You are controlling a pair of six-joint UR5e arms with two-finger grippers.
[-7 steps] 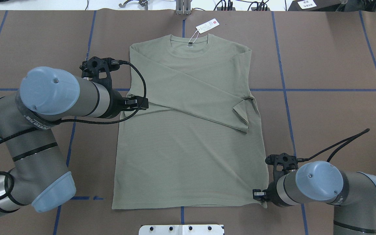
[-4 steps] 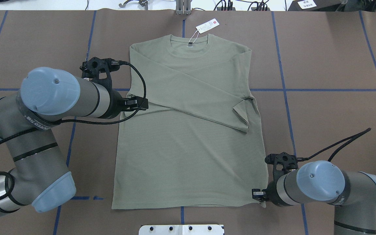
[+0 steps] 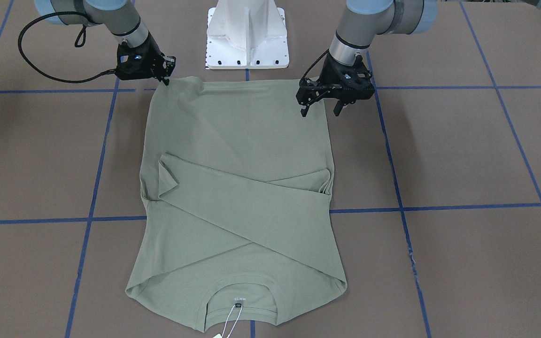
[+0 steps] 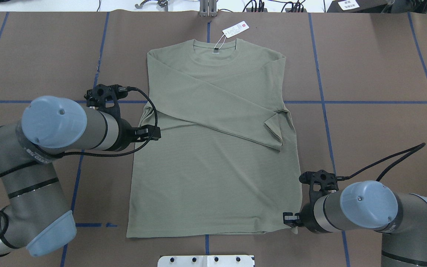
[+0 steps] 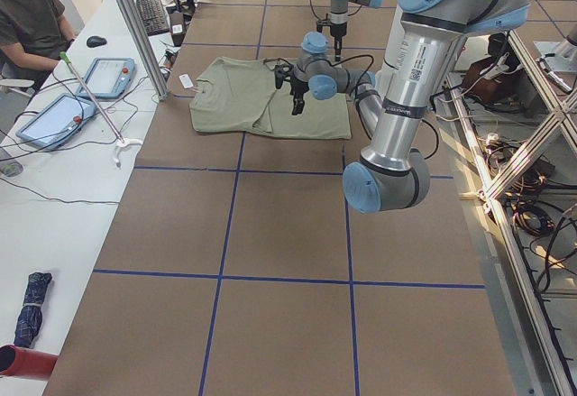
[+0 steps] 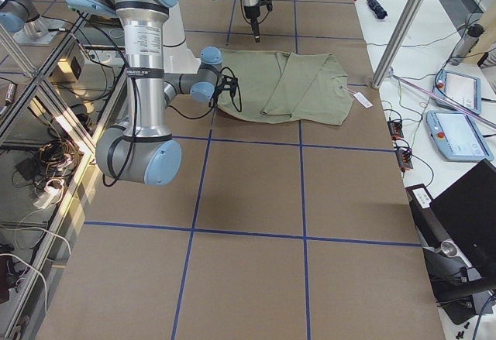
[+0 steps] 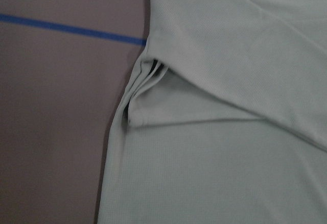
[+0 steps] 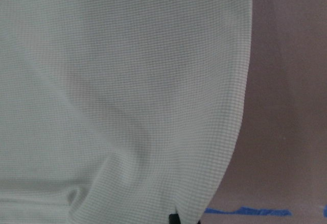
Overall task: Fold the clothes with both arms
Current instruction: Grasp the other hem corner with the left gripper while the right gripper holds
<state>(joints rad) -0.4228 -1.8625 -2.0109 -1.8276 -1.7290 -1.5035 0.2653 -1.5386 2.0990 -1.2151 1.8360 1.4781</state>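
Shirt point(image 4: 213, 178) lies flat on the counter point(image 4: 365, 74), front up, both sleeves crossed over the chest; the hang tag point(image 4: 235, 29) is at the neck end, well away from both tools. The right tool point(image 3: 166, 79) has its fingers pinched together on the hem corner directly beneath it, with cloth creased outward from the pinch. The left tool point(image 3: 319, 113) has its fingers apart and hangs above the shirt's opposite side edge, with the folded sleeve end near it on the neck side.

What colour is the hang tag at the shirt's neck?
White hang tag with a small red mark; clearest in the overhead view.
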